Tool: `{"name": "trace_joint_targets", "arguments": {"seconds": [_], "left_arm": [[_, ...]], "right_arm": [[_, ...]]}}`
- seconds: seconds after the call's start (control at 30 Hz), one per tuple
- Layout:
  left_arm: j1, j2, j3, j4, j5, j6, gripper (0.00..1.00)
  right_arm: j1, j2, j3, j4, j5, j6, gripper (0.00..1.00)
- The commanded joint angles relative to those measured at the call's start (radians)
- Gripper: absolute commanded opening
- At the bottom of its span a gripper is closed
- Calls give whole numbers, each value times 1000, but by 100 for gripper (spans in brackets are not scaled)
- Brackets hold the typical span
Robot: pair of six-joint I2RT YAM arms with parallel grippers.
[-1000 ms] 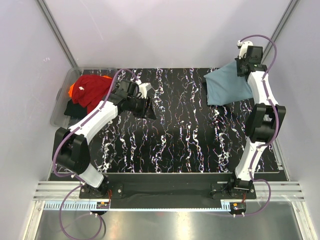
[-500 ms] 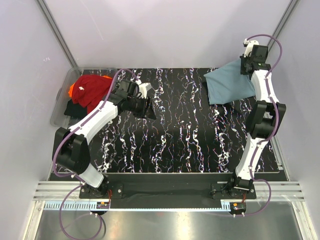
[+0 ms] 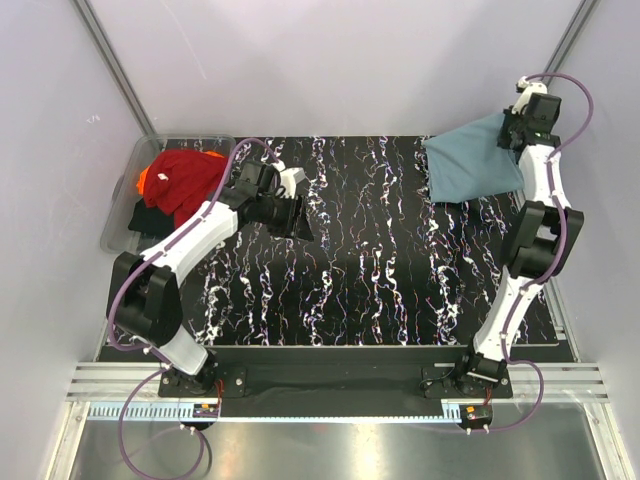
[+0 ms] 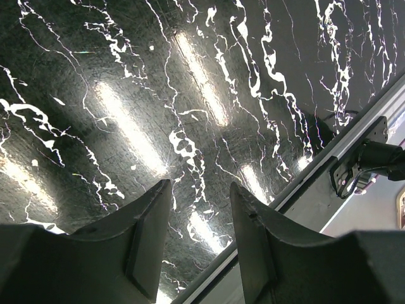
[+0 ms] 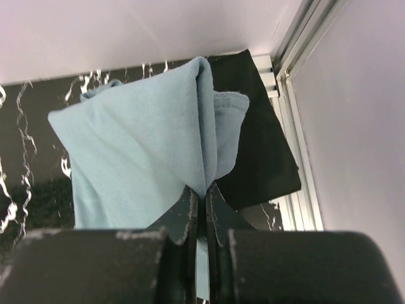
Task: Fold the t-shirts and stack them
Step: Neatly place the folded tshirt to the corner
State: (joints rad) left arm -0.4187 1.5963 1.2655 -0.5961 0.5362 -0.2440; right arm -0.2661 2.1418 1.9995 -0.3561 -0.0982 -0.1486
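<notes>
Shifted rightward is the teal-blue t-shirt [image 3: 468,170], pinched by the right gripper [image 5: 202,197] and draped ahead of it; the left gripper [image 4: 197,209] is held spread.

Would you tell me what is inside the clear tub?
A red t-shirt lies on top, an orange one and a black one showing at its edges; anything beneath them is covered.

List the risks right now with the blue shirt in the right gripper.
1. The right gripper pinches only a narrow folded edge of the blue shirt; it might slip free.
2. The hanging cloth is above the black shirt and may drag it askew.
3. The gripper sits near the side wall; a swing outward could hit it.
</notes>
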Motion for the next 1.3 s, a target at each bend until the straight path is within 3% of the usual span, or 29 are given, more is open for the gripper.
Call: {"name": "trace_joint_targets", "arguments": {"seconds": [0.0,0.13,0.3,0.37,0.47,0.5,0.77,0.83,0.87,0.9,1.07,1.13,1.23,1.27], "left_arm": [[-9,-13,0,32,30,-1,48],[-14,-15,-2,32,21,2,48],[-26,-12,-5,32,12,3,48],[-32,-7,-9,32,-5,5,48],[-34,10,-5,32,-10,6,48],[-35,16,-2,30,-27,5,48],[-55,-4,-5,28,-48,11,48],[-61,-4,-3,27,-62,12,48],[-63,1,0,25,-61,14,48],[-63,1,0,21,-59,17,48],[-63,-33,11,13,-93,28,49],[-61,-45,12,13,-113,37,49],[-63,-68,11,12,-119,43,49],[-63,-75,14,10,-116,40,49]], "right_arm": [[-31,-22,-30,183,-89,82,0],[-39,22,-36,244,-120,92,0],[-47,200,129,247,-80,107,2],[-54,263,226,247,-66,129,6],[-62,392,380,212,62,142,23],[-73,462,484,131,130,142,22],[-74,296,311,129,167,142,32],[-74,245,271,126,175,176,42],[-74,231,240,123,167,184,67],[-74,205,231,111,163,210,70],[-74,84,66,89,102,314,61],[-76,38,16,92,46,372,52],[-74,3,-63,91,-59,451,13],[-73,-6,-108,95,-137,477,8]]}}
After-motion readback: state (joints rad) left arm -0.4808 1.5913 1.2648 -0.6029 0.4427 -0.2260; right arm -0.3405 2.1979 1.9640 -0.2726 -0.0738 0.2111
